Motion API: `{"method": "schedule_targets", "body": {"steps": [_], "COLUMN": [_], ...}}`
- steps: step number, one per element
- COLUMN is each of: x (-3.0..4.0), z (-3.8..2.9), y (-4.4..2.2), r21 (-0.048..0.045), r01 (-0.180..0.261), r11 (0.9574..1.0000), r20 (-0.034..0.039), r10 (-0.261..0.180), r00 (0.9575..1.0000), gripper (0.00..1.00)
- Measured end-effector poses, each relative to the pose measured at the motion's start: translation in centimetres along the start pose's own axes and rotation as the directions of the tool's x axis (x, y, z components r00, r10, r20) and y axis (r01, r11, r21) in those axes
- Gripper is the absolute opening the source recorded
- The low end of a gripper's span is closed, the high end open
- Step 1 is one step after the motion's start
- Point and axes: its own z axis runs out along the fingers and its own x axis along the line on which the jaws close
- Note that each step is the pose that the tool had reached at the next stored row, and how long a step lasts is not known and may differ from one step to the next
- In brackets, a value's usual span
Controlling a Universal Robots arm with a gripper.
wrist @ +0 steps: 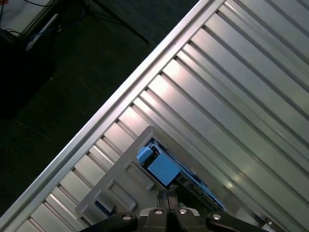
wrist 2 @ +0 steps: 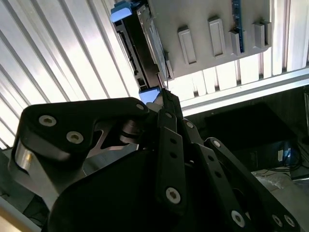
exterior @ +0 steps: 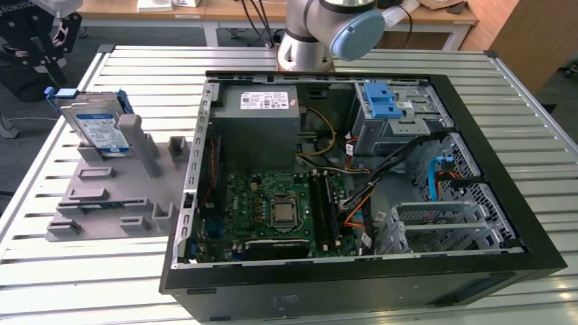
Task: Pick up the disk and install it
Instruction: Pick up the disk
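The gripper [wrist 2: 164, 95] is clenched with its fingertips together, grasping nothing, near the top edge of the disk [wrist 2: 143, 46]. The disk stands on edge in a grey fixture [exterior: 107, 198] on the slatted table [exterior: 81, 277], at the exterior view's left of the open computer case [exterior: 361, 291].

The arm [exterior: 302, 44] is silver-grey, with thick cylindrical joints, one closed by a rounded pale blue cap [exterior: 355, 34]. Its pincer [wrist 2: 164, 99] is matte black, built of flat round-ended linkage bars pinned with silver screws [wrist 2: 173, 195].
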Motion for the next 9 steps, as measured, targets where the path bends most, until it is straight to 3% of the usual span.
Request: {"method": "schedule_targets", "body": {"steps": [9], "x": [0.0], "z": [0.0], "y": [0.0], "r21": [0.0005], "r01": [0.068], "r11": [0.9977], "r20": [-0.0028], "r10": [-0.068], "r00": [0.9977], "gripper": [0.11]}}
